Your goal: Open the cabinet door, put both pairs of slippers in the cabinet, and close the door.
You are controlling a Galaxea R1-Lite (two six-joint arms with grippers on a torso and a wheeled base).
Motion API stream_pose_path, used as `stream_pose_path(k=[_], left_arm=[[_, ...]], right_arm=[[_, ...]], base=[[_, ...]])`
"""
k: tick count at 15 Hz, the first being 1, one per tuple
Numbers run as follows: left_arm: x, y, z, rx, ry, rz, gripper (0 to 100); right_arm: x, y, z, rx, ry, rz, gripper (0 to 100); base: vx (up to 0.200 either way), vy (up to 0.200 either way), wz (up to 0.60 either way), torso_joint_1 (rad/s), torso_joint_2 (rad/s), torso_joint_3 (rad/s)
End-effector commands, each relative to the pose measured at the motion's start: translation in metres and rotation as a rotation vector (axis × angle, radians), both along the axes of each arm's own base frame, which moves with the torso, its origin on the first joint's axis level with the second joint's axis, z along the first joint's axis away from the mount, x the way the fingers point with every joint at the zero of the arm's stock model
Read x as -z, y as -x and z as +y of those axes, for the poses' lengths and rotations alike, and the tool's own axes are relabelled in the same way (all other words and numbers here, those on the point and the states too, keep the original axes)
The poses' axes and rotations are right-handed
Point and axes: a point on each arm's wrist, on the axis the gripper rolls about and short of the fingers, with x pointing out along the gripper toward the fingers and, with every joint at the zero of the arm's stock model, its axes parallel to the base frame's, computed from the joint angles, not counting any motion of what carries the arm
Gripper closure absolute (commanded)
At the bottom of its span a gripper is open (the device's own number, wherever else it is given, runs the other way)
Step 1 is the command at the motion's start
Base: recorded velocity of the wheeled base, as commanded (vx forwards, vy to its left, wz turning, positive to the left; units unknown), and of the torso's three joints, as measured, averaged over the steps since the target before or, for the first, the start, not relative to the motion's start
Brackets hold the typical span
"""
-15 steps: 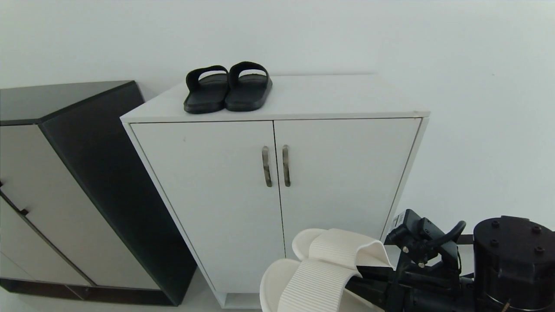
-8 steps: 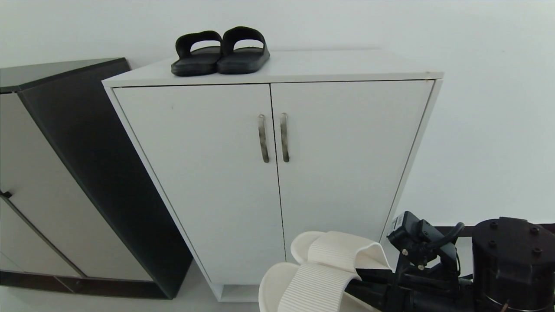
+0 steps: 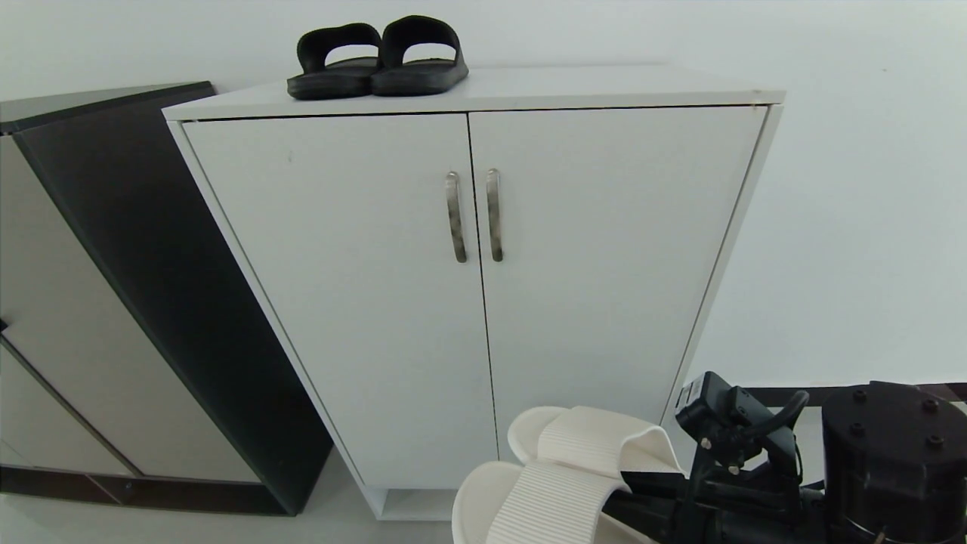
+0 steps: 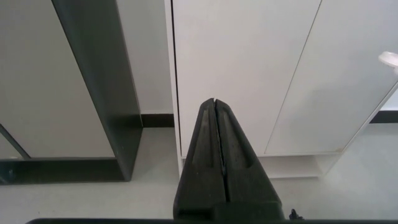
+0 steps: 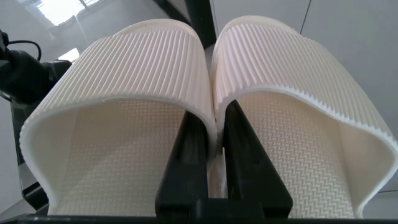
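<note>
A white two-door cabinet (image 3: 378,287) stands with both doors closed; two metal handles (image 3: 474,216) meet at its centre seam. A pair of black slippers (image 3: 378,60) rests on its top, toward the left. Low in front of the right door, my right gripper (image 5: 214,134) is shut on a pair of cream ribbed slippers (image 3: 563,468), pinching the inner edges of their straps (image 5: 211,93) together. My left gripper (image 4: 215,102) is shut on nothing, hanging low in front of the cabinet's left edge (image 4: 174,81).
A dark grey and beige cabinet (image 3: 113,302) stands close against the white one's left side. A plain white wall lies behind and to the right. Pale floor (image 4: 149,199) spreads below the cabinets.
The head camera has dropped and tilted, so the cabinet and black slippers sit higher in the picture. The right gripper still holds the cream slippers in the same place.
</note>
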Motion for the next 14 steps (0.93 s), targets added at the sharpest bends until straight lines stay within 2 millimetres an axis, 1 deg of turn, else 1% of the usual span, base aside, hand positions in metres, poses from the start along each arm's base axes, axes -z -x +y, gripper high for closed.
stream_pose_path(k=[1,12,14], left_arm=[[0.0000,0.0000,0.0000,0.000,0.000,0.000,100],[0.0000,0.0000,0.0000,0.000,0.002,0.000,100],[0.0000,0.0000,0.0000,0.000,0.003,0.000,100]], right_arm=[[0.0008,0.0004,-0.0003,-0.001,0.002,0.002,100],[0.0044,0.0030,-0.0021,-0.026,0.010,0.017,100],[0.0047,0.0035,-0.0027,-0.026,0.011,0.018,100]], base=[[0.000,0.000,0.00,0.000,0.00,0.000],[0.000,0.000,0.00,0.000,0.00,0.000],[0.000,0.200,0.00,0.002,0.00,0.002]])
